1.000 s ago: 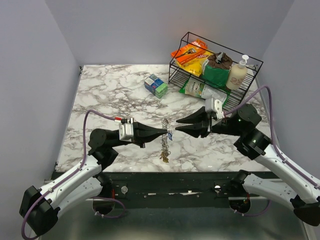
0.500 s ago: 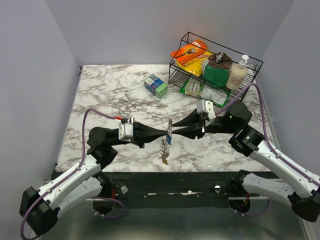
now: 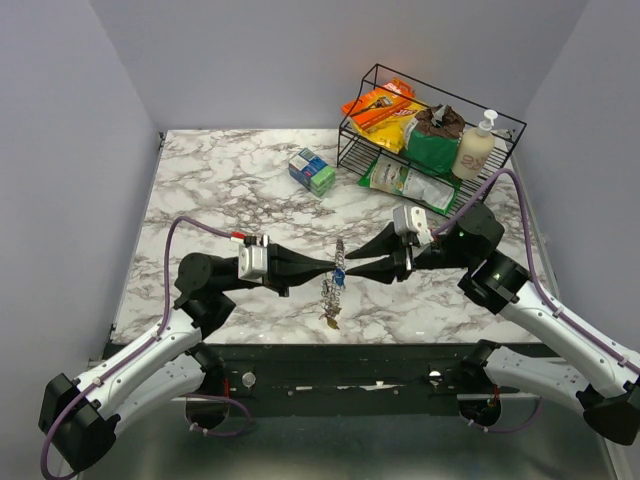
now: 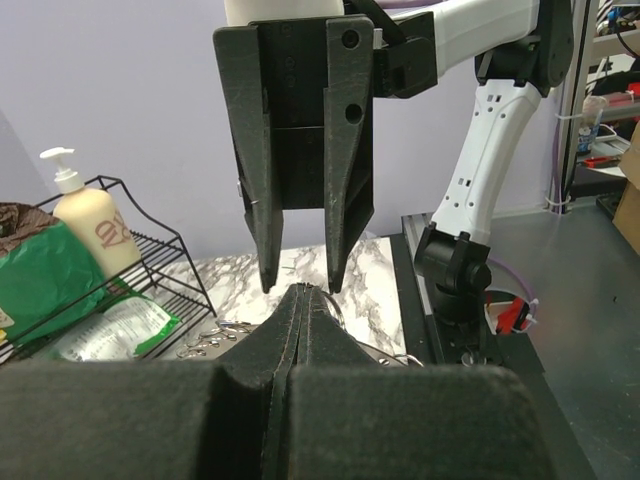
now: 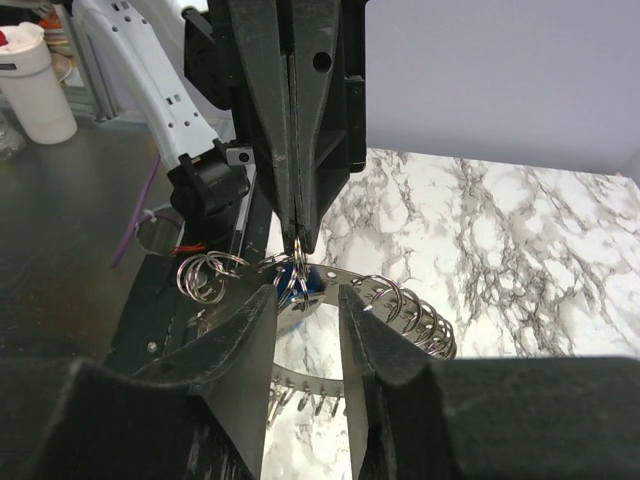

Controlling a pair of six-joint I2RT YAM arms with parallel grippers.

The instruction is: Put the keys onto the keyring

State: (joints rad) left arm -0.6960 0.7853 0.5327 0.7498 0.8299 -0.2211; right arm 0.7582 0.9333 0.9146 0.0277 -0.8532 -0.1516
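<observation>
— What is the left hand (image 3: 333, 264) doing?

— Its fingers are pressed together and point right, over the near middle of the marble surface (image 3: 200, 190). They pinch thin wire at the keyring (image 3: 339, 254). It may be one of the small rings threaded there, but the wrist views do not let me tell which.

— And the keys?

— The keys (image 3: 329, 300) hang in a bunch below the keyring, down toward the surface. A blue head (image 5: 305, 285) shows just under the left fingertips.

— The right hand?

— The right hand (image 3: 350, 263) faces the left one, tip to tip. Its fingers are spread, one on each side of the pinched spot, and a gap shows between them.

— Anything farther right?

— A blue-and-green box (image 3: 312, 171) lies beyond the hands. A black wire rack (image 3: 490, 185) stands at the far right corner. It holds a green bag (image 3: 432, 145) and a soap bottle (image 3: 476, 147).
</observation>
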